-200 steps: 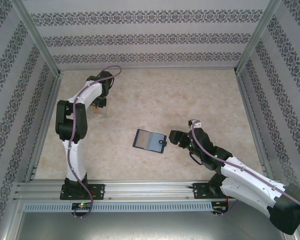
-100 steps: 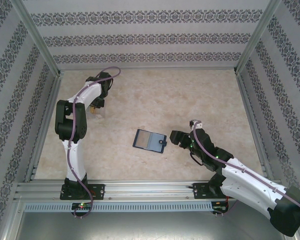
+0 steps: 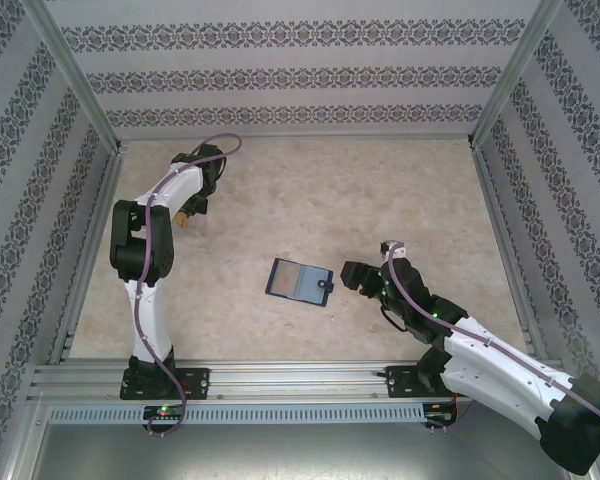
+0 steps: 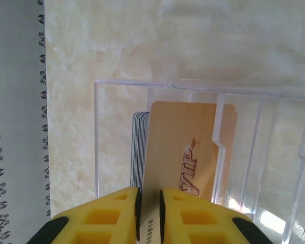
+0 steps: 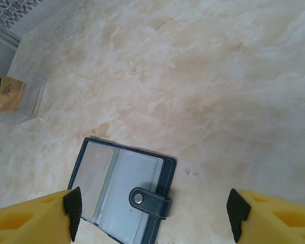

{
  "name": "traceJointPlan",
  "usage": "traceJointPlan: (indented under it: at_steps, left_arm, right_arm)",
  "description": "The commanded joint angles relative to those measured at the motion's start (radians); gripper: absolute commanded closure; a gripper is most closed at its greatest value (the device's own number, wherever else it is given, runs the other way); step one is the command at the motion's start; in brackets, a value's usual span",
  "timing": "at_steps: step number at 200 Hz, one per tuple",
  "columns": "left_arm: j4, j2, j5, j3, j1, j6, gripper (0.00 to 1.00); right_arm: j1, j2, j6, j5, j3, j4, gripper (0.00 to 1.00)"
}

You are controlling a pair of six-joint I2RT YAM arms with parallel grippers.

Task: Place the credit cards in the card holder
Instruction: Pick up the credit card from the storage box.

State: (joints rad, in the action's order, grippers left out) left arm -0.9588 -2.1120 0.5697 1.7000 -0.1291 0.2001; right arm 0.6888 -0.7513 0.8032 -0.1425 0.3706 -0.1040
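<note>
An orange credit card [image 4: 180, 152] marked VIP stands on edge in a clear plastic box [image 4: 203, 89], with several more cards [image 4: 139, 152] stacked to its left. My left gripper [image 4: 149, 216] is closing on the orange card's near edge, at the far left of the table [image 3: 188, 215]. The navy card holder [image 3: 299, 281] lies open and flat mid-table, its blue-grey sleeves up and its clasp tab [image 5: 150, 200] folded over the right edge. My right gripper [image 5: 152, 213] hovers open just right of the holder [image 5: 119, 195], its fingers spread wide and holding nothing.
The marble-patterned table [image 3: 380, 190] is walled by patterned panels [image 3: 300, 70] and metal posts [image 3: 75, 75]. The clear box [image 5: 15, 96] sits far left of the holder. An aluminium rail [image 3: 300, 385] runs along the near edge.
The left gripper has shifted slightly at the box with the orange card between its fingers. The right arm has barely shifted beside the holder.
</note>
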Motion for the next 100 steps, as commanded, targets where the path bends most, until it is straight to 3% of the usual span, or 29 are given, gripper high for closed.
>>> traceJointPlan:
  at_steps: [1,61,100]
  left_arm:
    - [-0.045,0.033,0.020,0.018,0.009,-0.013,0.82]
    - [-0.095,0.048,-0.054,0.066,0.013,-0.009,0.83]
    - [-0.134,0.063,-0.150,0.101,0.023,-0.008,0.98]
  right_arm:
    - [-0.010,0.017,0.013,0.001,-0.012,-0.006,0.22]
    - [-0.012,0.025,0.021,0.004,-0.016,-0.010,0.22]
    - [-0.013,0.030,0.024,0.004,-0.019,-0.013,0.22]
